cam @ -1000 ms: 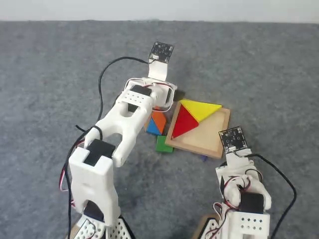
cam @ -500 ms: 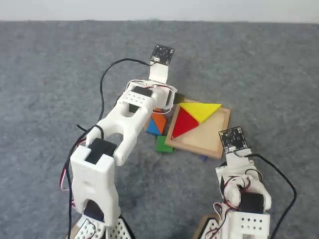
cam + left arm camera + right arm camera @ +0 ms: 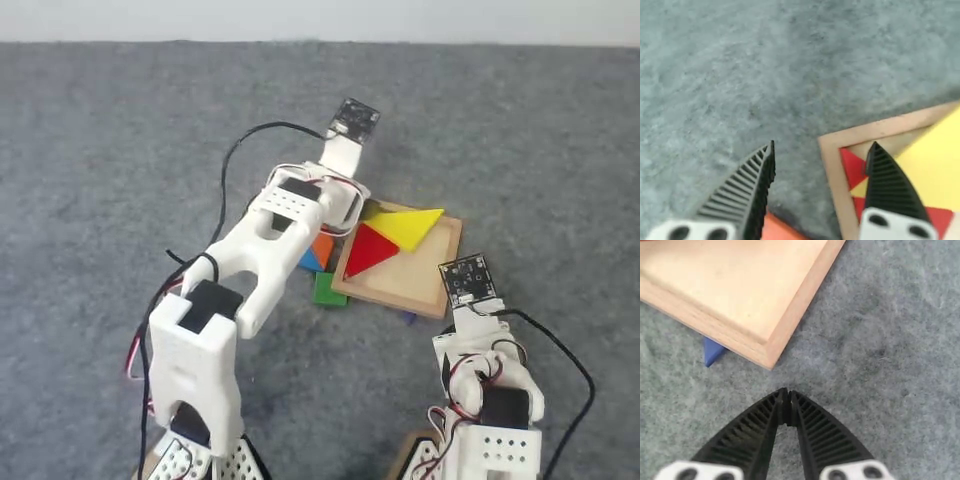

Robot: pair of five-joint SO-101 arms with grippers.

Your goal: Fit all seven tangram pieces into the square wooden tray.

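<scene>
left gripper (image 3: 822,145): we are seeing it spread wide, holding nothing, straddling a tray corner.
right gripper (image 3: 786,392): we are seeing it pinched closed, empty, hovering over carpet (image 3: 120,150) just off another tray corner.
tray (image 3: 420,282): lying on the carpet between the arms.
inside tray: yellow triangle (image 3: 405,222) is lying partly over red triangle (image 3: 368,250).
outside tray: orange piece (image 3: 322,245), blue piece (image 3: 310,262) and green piece (image 3: 330,290) are sitting beside the edge nearest the left arm.
blue tip (image 3: 712,351): poking out from under the tray.

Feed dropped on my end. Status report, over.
Left gripper open, straddling tray corner. Right gripper shut, empty, over carpet by tray. Red triangle, yellow triangle in tray; green piece, orange piece outside. Blue piece at tray edge.
</scene>
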